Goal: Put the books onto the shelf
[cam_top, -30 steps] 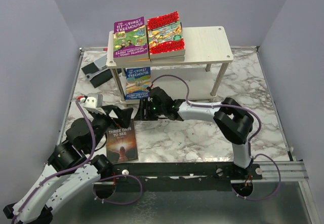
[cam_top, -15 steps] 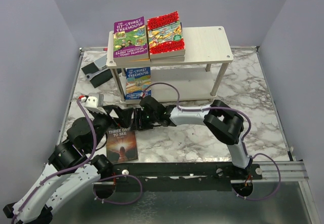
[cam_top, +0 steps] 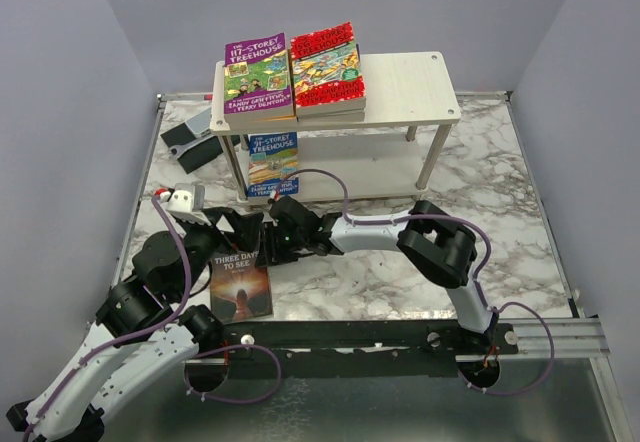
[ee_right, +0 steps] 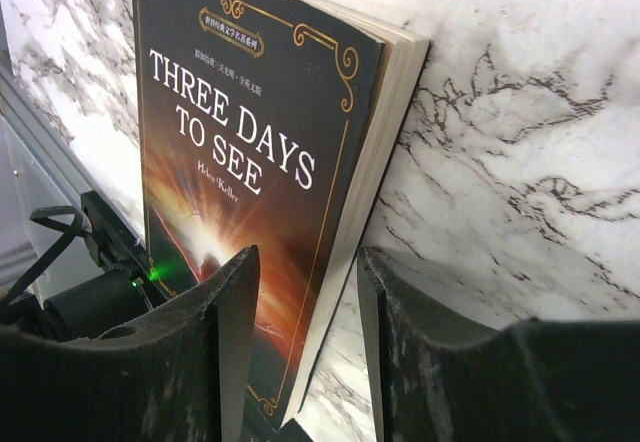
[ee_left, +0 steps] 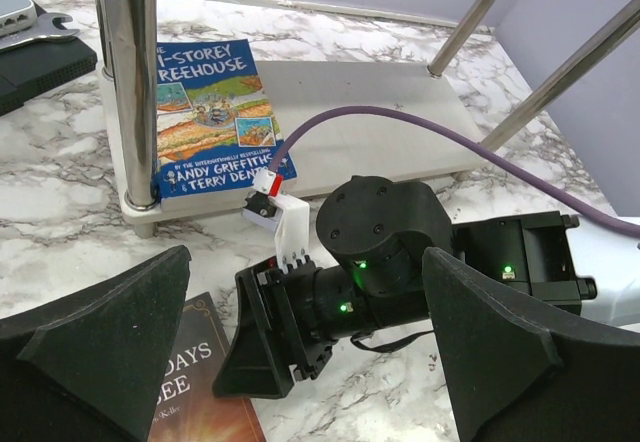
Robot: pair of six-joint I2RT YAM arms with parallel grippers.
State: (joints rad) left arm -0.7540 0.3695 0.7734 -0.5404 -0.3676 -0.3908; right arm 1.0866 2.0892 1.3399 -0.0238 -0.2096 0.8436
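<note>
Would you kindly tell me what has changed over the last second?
The right gripper swung left, away from the shelf, jaws narrowing, and now straddles an edge of the dark book, not yet clamped. The left gripper stayed open; the dark book and the shelved books did not move.

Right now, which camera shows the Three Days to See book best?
Right wrist: the Three Days to See book fills the frame, title legible, its page edge inside the right gripper. Top external shows most of it, small, by the left arm. Left wrist catches only a corner.
</note>
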